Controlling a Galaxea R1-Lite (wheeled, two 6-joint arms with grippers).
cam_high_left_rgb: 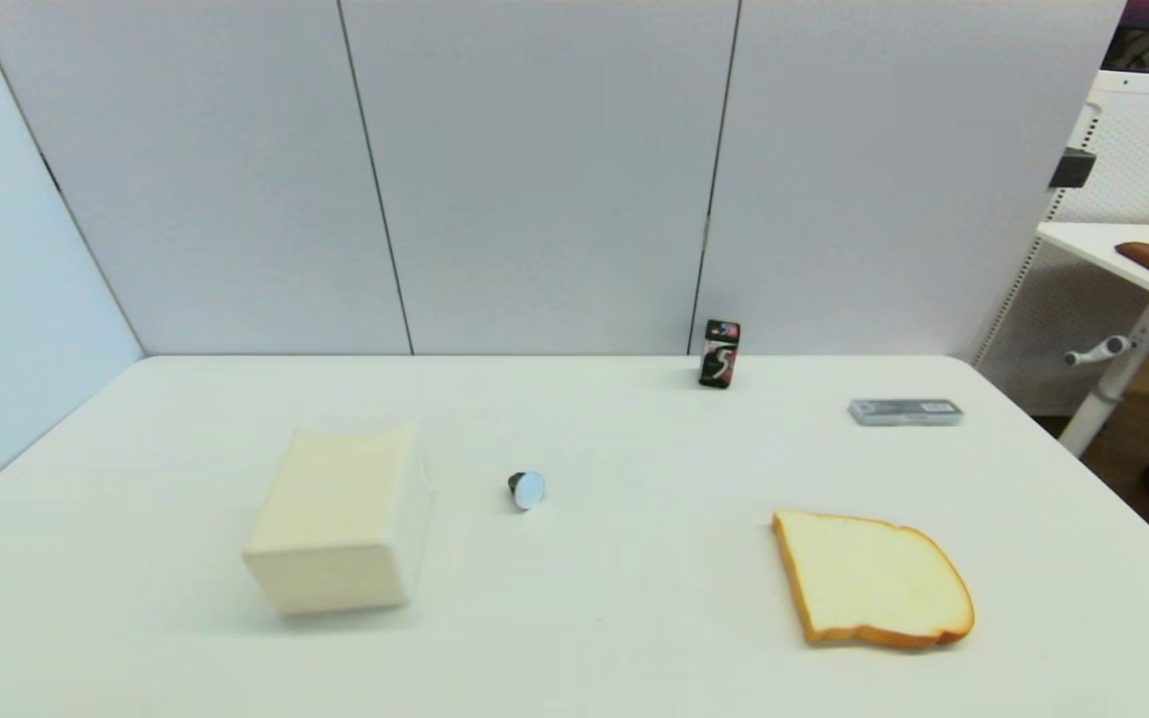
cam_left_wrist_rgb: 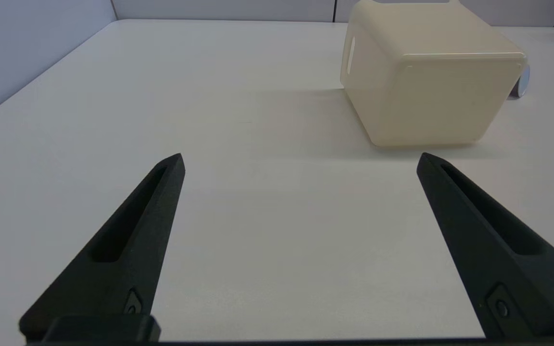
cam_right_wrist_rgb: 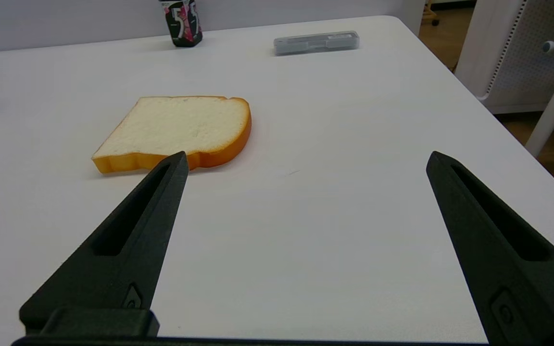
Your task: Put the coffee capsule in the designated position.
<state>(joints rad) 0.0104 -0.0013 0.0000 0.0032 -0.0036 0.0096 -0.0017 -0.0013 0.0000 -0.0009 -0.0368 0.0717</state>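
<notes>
At the far left of the head view the white table carries a cream plastic box, lying left of centre with what looks like its closed bottom facing the camera. If this box is the designated position, its opening faces away, and a drop aimed at the visible face would simply bounce off.

Just right of the box, near the middle of the frame, lies the coffee capsule, tipped on its side with the silver foil face turned toward the camera. It is tiny and tapered, so a pinch across the cone could squirt it out of the jaws, and a nudge could set it rolling.

Further right, in the upper middle, a black gum pack stands upright against the wall panels; a grey flat case lies to its right. A bread slice lies flat at lower right. A wide swing from the right side could clip the bread.

Neither arm shows in the head view. In the left wrist view the left gripper hangs over bare table with its fingers spread wide, the box ahead of it. In the right wrist view the right gripper is likewise spread wide and empty, the bread slice just ahead.
</notes>
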